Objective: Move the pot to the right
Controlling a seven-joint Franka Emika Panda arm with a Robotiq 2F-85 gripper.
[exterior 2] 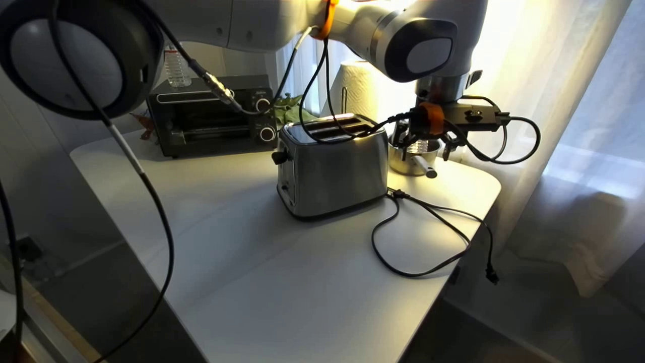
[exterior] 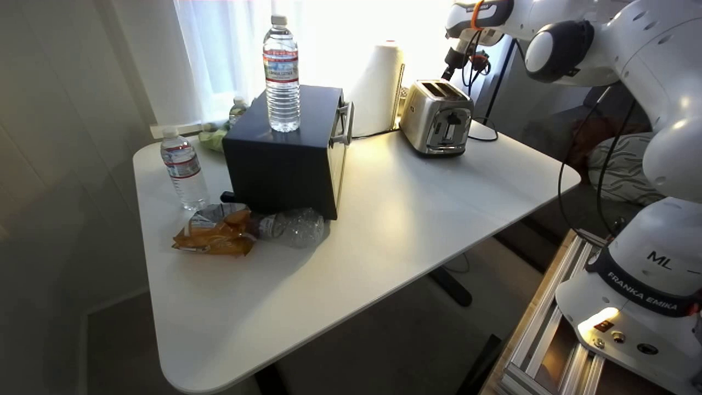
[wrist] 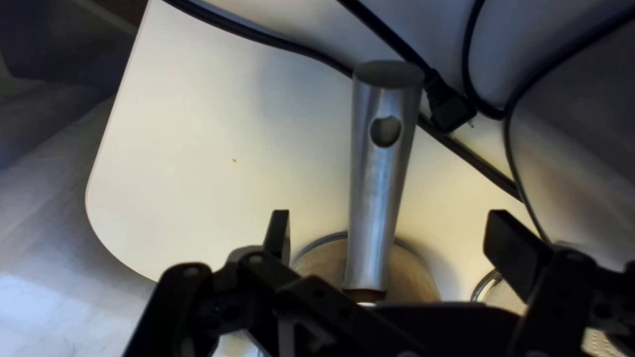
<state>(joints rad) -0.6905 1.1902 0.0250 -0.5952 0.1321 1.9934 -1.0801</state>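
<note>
The pot [exterior 2: 403,165] is a small round metal pot standing on the white table beside the toaster in an exterior view. Its metal handle [exterior 2: 424,167] points toward that camera. Something clear and ribbed shows inside the pot. In the wrist view the tan-tinted pot wall [wrist: 414,275] is partly hidden by the gripper, and the handle [wrist: 379,188] points up the picture. My gripper [wrist: 389,225] is open, with its fingers apart on either side of the handle and not touching it. The gripper [exterior 2: 422,151] is at the pot's rim. In the view facing the oven's side, the toaster mostly hides the pot.
A chrome toaster [exterior 2: 337,176] stands close beside the pot. A paper towel roll [exterior: 375,90] stands behind. A black cord [exterior 2: 428,275] loops near the handle and over the table edge. A dark toaster oven [exterior: 274,175] carries a water bottle [exterior: 282,82]. An orange bag [exterior: 219,236] lies farther off.
</note>
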